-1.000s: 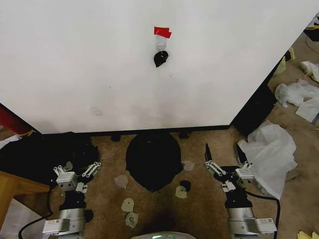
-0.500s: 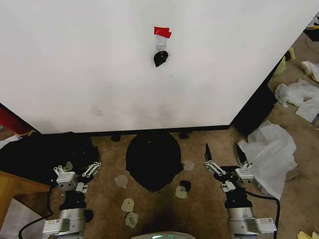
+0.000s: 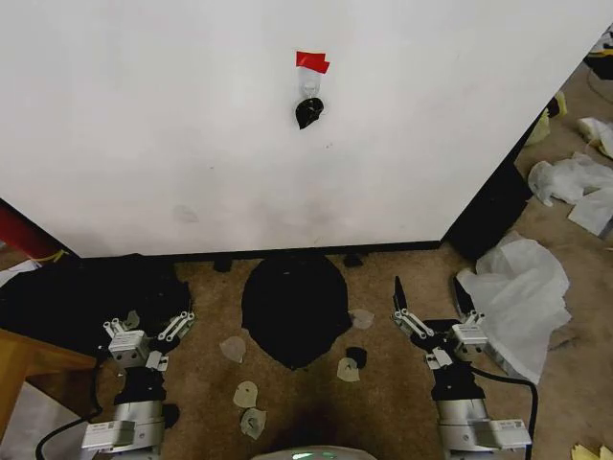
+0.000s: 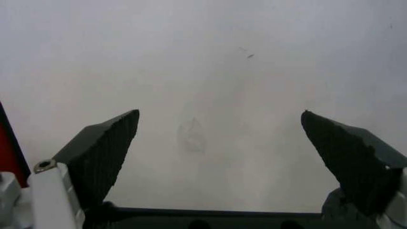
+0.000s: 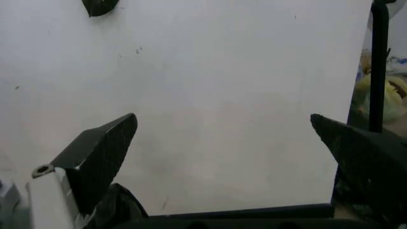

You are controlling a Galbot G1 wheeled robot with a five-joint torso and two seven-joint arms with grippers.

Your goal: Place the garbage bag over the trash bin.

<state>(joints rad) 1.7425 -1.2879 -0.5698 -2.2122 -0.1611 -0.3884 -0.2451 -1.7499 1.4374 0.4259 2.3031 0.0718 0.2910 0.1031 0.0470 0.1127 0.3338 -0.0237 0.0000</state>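
Nothing has moved since the earlier frames. White wall panel (image 3: 287,125) fills the upper frame; the black-bagged trash bin (image 3: 294,307) sits lower centre, between left gripper (image 3: 150,326), fingers spread, and right gripper (image 3: 433,305), likewise spread.

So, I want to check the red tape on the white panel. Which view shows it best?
The head view: the red tape sits high on the white panel, above a black piece. The right wrist view catches that black piece, not the tape; the left wrist view shows bare panel.
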